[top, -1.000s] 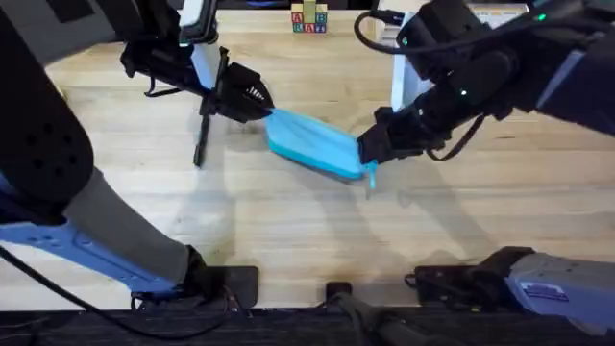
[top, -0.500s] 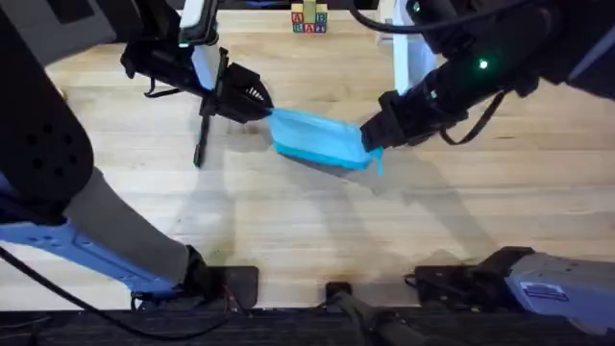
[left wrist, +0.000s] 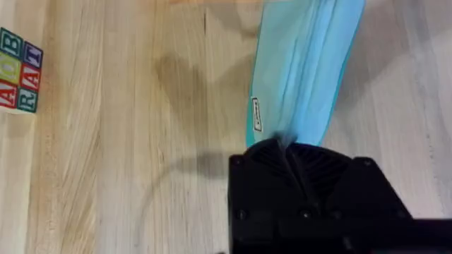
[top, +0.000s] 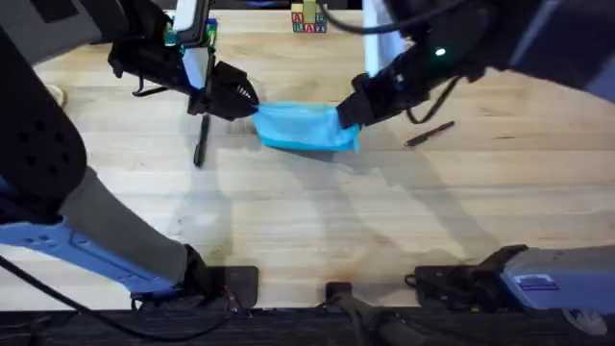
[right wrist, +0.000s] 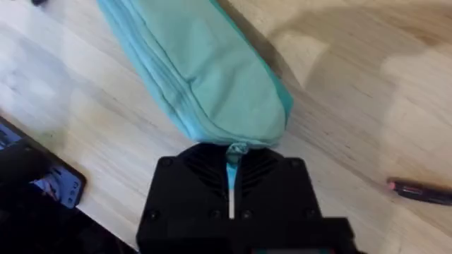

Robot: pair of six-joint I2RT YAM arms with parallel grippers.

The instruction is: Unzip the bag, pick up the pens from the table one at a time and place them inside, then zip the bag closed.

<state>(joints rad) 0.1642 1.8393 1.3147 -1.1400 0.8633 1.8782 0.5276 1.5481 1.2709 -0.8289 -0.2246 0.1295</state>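
**Pouch pulled left and levelled, stretched between two tools**

Shifted toward upper centre of the overhead frame since a second ago: the bag (top: 300, 127), then slanting down to the right, now nearly level. Also uncovered by that shift: a dark pen (top: 429, 134) right of the pouch on the bench (top: 317, 221).

Clenched on the pouch's left end, the left tool (top: 246, 99); in its wrist view, black fingers (left wrist: 311, 190) pinched over the turquoise fabric tip. Clenched on the right end, the right tool (top: 348, 113); in its wrist view, a small turquoise tab, probably the zipper pull, caught in the narrow gap between closed fingers (right wrist: 272, 201).

Held this way, seemingly, to keep the fabric taut: one end anchored, the other pulled, so the slider can travel instead of bunching the cloth. Cannot tell whether the zipper is open at all.

Lying upright in the frame below the left tool, a second black pen (top: 201, 142), untouched. At the top edge, lettered toy blocks (top: 308, 18).
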